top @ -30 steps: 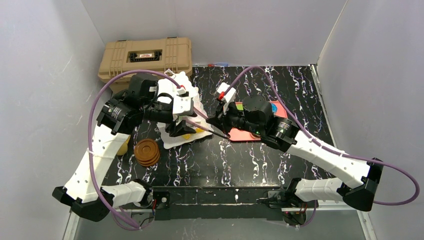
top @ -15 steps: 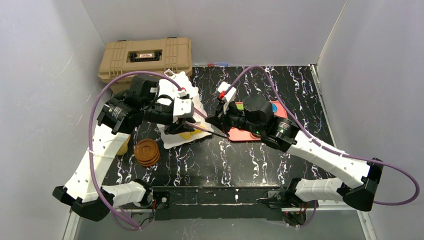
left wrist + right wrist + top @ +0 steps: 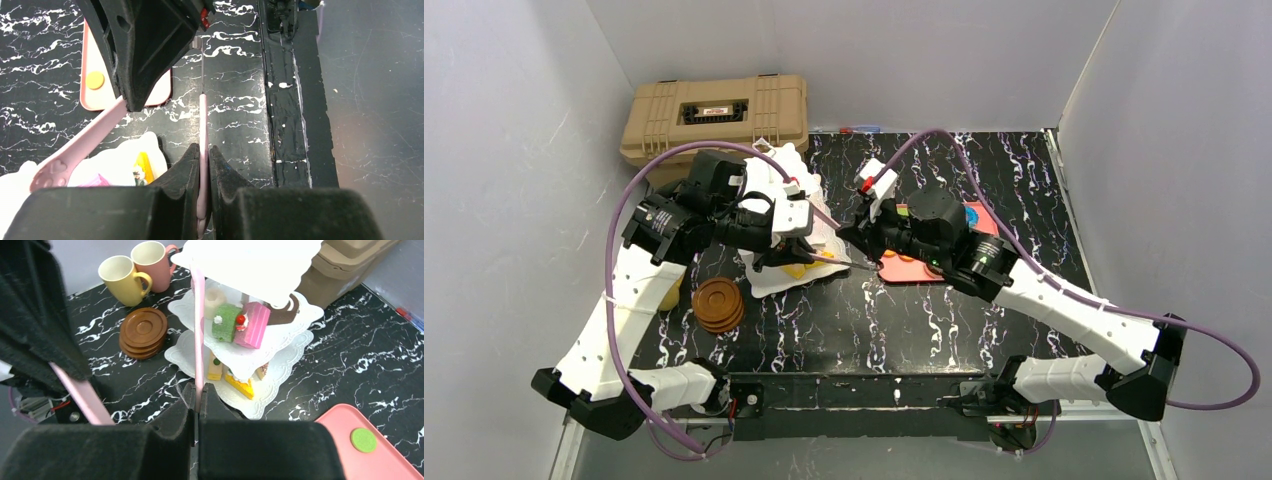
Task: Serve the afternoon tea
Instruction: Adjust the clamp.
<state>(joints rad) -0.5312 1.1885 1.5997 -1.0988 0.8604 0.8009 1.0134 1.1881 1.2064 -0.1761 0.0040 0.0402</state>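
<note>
Serving looks barely begun: the left tool (image 3: 203, 165) and right tool (image 3: 198, 395) each clamp a pink stick (image 3: 199, 330), with cakes (image 3: 240, 322) on the stand (image 3: 306, 314) and cups (image 3: 120, 277) and saucers (image 3: 144, 330) not laid out.

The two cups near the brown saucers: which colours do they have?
A yellow cup and a pink cup; the right wrist view shows them best.

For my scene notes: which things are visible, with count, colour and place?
hard case: one, tan, back left.
tiered stand: one, white, left of centre.
toy pastries: several, mixed colours, on stand.
cups: two, yellow and pink, far left.
saucers: one stack, brown, beside cups.
tray: one, pink-red, right of stand.
discs: several, green, yellow, blue, orange, on tray.
utensils: two, pink-handled, one in each hand.
left hand, right hand: two, black, each shut on a utensil.
</note>
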